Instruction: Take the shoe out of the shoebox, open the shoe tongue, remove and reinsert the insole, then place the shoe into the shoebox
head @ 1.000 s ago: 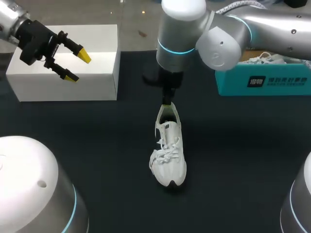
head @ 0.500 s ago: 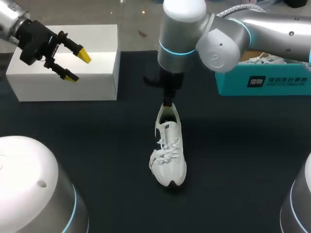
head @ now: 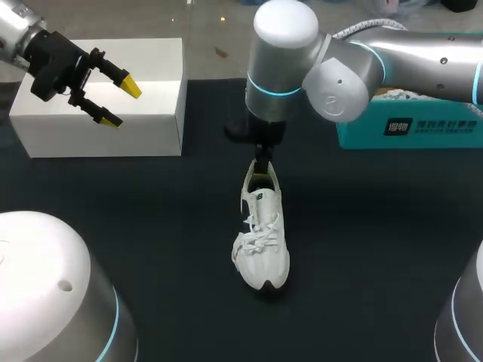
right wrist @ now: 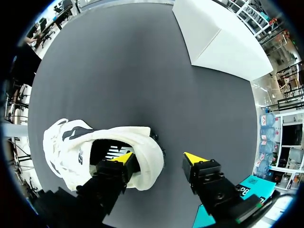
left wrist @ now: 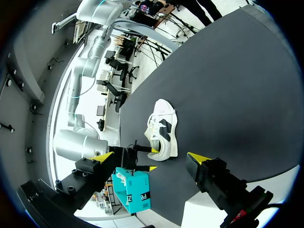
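A white shoe (head: 262, 241) stands upright on the black table, toe toward me; it also shows in the left wrist view (left wrist: 162, 130). My right gripper (head: 262, 167) hangs over the heel. In the right wrist view the shoe (right wrist: 85, 142) has one finger (right wrist: 118, 164) inside the heel opening, while the other finger (right wrist: 199, 164) stands clear outside it, so the right gripper (right wrist: 159, 158) is open astride the heel collar. My left gripper (head: 121, 104) is open and empty above the white box at the far left, also seen as the left gripper (left wrist: 152, 156) in its own view.
A white box (head: 98, 98) sits at the back left, the same white box (right wrist: 223, 42) ahead of the right gripper. A teal shoebox (head: 407, 124) with something white in it stands at the back right, partly behind my right arm.
The right gripper's fingers have spread apart at the heel, and the right arm has shifted slightly. The shoe and the left arm have not moved.
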`<state>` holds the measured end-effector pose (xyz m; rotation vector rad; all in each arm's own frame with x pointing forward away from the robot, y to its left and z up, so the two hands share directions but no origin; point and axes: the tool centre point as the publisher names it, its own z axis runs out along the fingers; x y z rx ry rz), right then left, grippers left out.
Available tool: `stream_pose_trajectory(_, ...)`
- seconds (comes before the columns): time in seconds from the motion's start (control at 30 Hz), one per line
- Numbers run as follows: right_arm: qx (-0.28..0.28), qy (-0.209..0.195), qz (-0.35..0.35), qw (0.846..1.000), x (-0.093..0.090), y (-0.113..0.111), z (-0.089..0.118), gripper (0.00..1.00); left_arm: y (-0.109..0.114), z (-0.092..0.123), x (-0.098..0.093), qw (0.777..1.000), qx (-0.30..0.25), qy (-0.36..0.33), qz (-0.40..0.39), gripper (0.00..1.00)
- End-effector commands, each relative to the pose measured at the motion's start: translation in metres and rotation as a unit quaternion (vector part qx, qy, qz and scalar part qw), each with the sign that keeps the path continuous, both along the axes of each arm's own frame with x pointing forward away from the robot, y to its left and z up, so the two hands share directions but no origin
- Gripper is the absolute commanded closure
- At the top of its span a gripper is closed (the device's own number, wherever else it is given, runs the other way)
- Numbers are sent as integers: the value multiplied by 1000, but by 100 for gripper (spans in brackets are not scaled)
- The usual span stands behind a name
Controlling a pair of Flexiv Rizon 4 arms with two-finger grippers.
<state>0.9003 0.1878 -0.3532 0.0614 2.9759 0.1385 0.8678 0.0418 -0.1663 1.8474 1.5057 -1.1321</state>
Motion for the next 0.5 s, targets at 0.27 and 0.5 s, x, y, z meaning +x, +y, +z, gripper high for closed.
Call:
stream_pose_trajectory(0.27,-7,6,8,1000,-1,-5,-27,29,0,1,1,1000,2,0,-1,0)
stream_pose_trajectory(0.5,-12,8,4,1000,4,-6,-34,46,0,1,1,1000,2,0,-1,0)
